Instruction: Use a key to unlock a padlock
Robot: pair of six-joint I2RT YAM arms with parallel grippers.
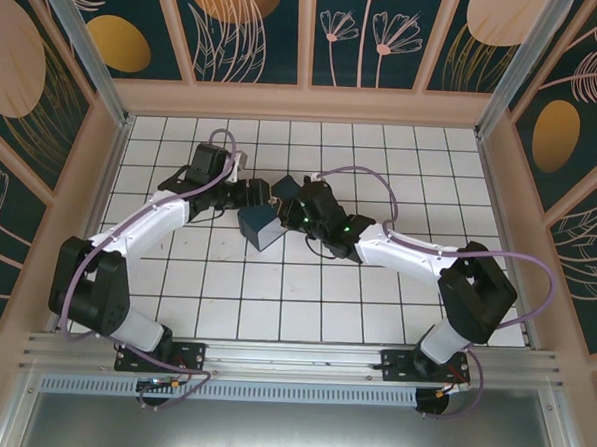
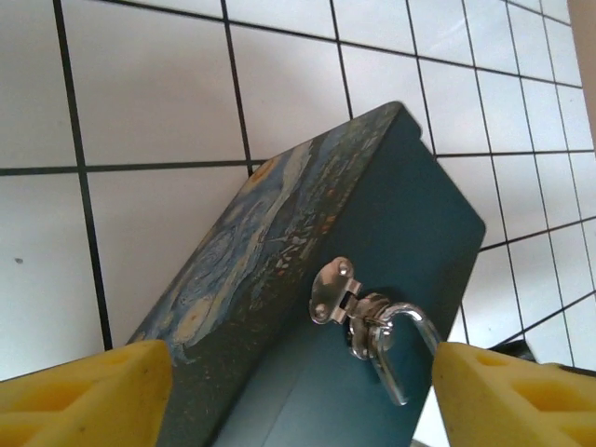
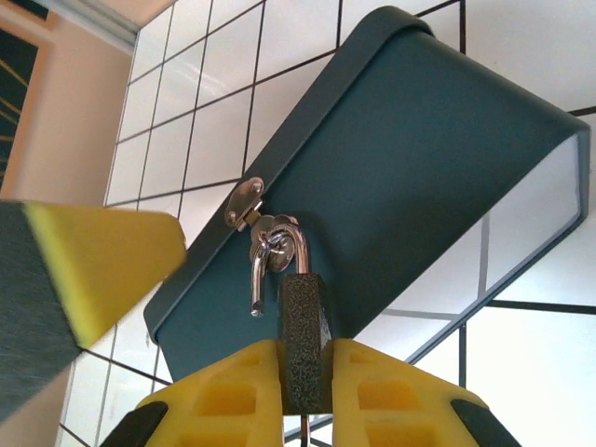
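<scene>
1. The right gripper (image 3: 305, 396) sits at 6 o'clock in the right wrist view. Its pads (image 3: 233, 396) are pressed together on the padlock (image 3: 305, 321), pinching the dark textured body upright between them.
2. The silvery shackle (image 3: 279, 253) rises from the padlock toward 12 o'clock and passes through the hasp (image 3: 245, 200) on the box (image 3: 419, 140). One shackle leg appears to hang free of the body, though the angle is poor.
3. The left gripper (image 2: 298, 400) is spread, with one pad at 7 o'clock and one at 5 o'clock in the left wrist view. It pinches nothing. The shackle lies between the pads, just beside the 5 o'clock one.
4. The box is dark blue with a painted print on one face. In the top view it lies at centre, the left gripper at its 10 o'clock and the right gripper at its 2 o'clock.
5. The floor (image 1: 304, 304) is white tile with dark grid lines.
</scene>
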